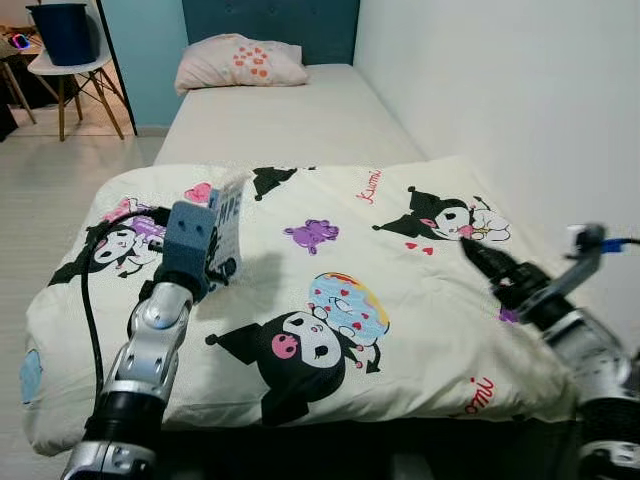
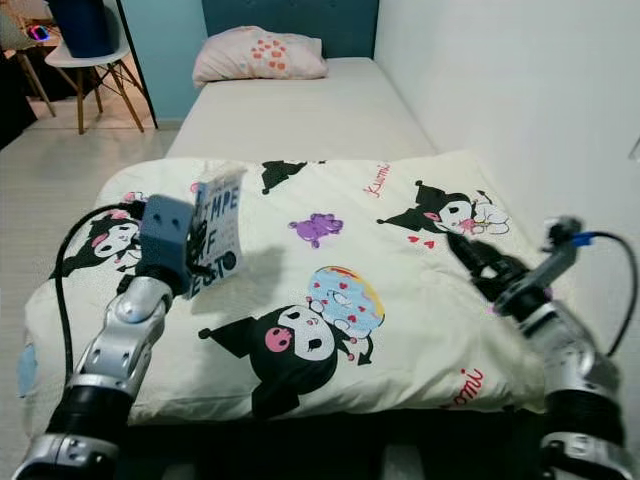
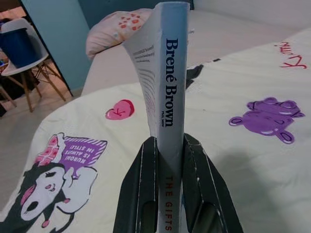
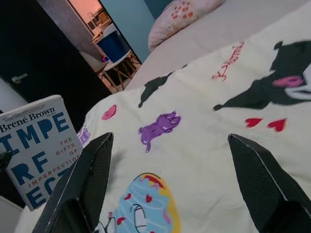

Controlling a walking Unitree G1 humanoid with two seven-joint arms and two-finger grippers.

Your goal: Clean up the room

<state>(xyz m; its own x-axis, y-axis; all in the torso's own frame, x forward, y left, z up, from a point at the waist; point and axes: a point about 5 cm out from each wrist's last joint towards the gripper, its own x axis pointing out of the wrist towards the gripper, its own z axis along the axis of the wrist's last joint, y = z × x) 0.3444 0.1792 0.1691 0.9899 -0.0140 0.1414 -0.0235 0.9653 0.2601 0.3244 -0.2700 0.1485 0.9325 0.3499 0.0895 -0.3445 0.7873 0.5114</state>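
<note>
Right now the left gripper (image 3: 170,194) is holding a white-and-blue paperback book (image 1: 226,228) upright above the cream cartoon-printed blanket (image 2: 420,300) spread over the bed, its two black fingers (image 3: 141,189) closing tight on the spine. The pinch is catching only the middle of the spine, so I judge the tall book may be tipping or sliding out if the arm swings. The right gripper (image 4: 170,179) is hovering over the blanket's right side, fingers spread wide, holding nothing.

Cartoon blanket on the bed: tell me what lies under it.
The cream cartoon-print blanket lies on the pale grey mattress, bare up to the pink-spotted pillow. Anything beneath the blanket is covered. Above it, the left tool holds the white paperback book.
</note>
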